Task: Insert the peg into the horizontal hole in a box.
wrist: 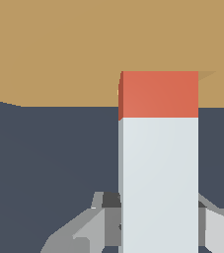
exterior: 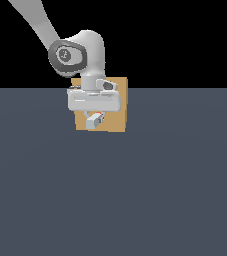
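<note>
Exterior view. I log one arm (exterior: pixel 40 22), white-grey, reaching down from the upper part of the exterior view's left, its wrist turned so the pincer (exterior: pixel 94 121) hangs in front of the box (exterior: pixel 119 102). The box is a plain tan block standing on the dark grey worktop (exterior: pixel 135 200); the pincer body covers most of its face, so I cannot see the hole from here. Below the pincer body I make out the peg (exterior: pixel 97 118), a short pale piece with a small red-orange tip showing against the tan face. It is too small here for me to tell whether the tip touches the box.

Wrist view. The peg (wrist: pixel 159 168) fills the middle: a long pale grey-white part near the camera and an orange-red end (wrist: pixel 159 94) farther off. The orange-red end overlaps the tan face of the box (wrist: pixel 59 49). The hole itself is not visible to me; a slightly darker tan wedge sits beside the tip's corner. The fingers (wrist: pixel 84 230) sit close against both sides of the pale part, so I record the pincer (wrist: pixel 158 227) as closed around the peg. The worktop (wrist: pixel 49 148) shows dark below the box.
</note>
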Available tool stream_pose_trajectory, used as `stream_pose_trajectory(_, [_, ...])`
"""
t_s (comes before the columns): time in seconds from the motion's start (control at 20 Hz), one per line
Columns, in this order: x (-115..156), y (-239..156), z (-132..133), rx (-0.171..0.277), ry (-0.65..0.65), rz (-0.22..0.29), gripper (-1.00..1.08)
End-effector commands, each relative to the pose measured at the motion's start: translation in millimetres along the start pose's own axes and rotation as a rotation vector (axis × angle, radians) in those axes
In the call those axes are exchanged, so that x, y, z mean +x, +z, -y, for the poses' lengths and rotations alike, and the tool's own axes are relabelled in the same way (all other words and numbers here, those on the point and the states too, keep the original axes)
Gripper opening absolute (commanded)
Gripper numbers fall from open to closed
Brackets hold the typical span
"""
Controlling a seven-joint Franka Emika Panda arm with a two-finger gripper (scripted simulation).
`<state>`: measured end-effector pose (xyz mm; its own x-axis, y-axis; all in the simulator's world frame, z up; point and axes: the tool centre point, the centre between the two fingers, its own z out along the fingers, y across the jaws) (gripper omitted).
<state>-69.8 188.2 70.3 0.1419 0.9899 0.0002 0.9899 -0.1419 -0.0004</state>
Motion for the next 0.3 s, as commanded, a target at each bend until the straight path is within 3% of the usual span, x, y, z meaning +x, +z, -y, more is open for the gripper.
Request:
stream_pose_trajectory(0.0, [11.2, -1.0, -1.5, -0.002, 0.002, -0.001, -1.0])
stream_pose_trajectory(0.25, [18.0, -1.0, -2.6, -0.002, 0.002, -0.001, -1.0])
